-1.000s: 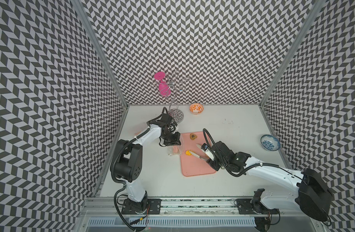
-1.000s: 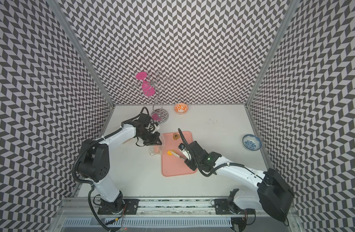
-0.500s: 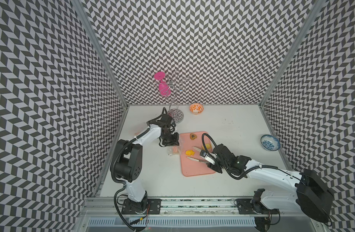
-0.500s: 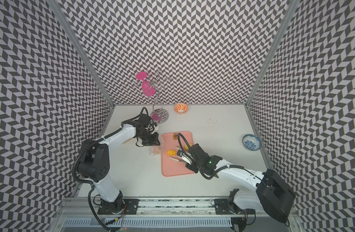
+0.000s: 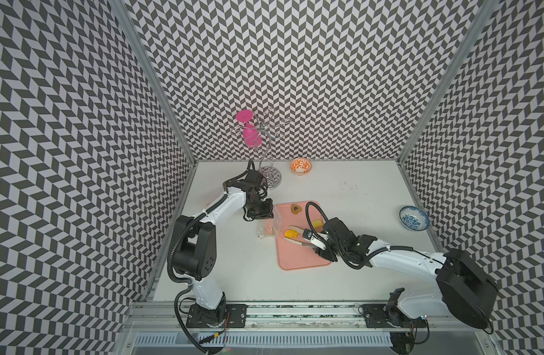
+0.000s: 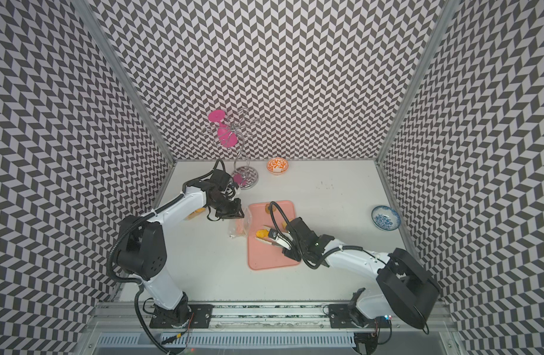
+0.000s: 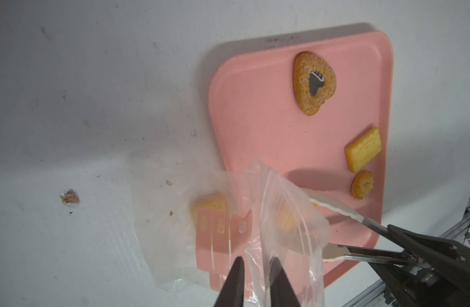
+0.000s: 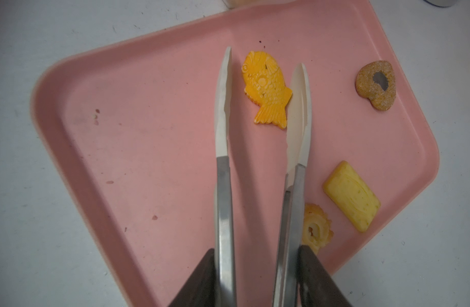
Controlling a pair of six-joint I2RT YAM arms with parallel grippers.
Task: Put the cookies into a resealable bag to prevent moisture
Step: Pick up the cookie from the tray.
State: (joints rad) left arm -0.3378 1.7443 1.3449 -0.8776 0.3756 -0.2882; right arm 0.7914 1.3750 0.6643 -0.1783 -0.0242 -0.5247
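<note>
Our right fingers [image 8: 199, 287] are clamped on the tongs [image 8: 223, 191], whose spread tips straddle the fish cookie [image 8: 265, 87] on the pink tray [image 8: 149, 133]. Left fingers [image 7: 232, 284] sit slightly apart around the bag [image 7: 281, 202] rim at the tray's edge; we can't tell if they grip.

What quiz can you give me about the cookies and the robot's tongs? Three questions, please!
1. True or false: the fish cookie lies between the tips of the tongs.
2. In the right wrist view, how many cookies sit on the pink tray?
3. What does the right gripper hold? A) tongs B) a bowl C) a spoon
Key: 1 true; 2 four; 3 A.
</note>
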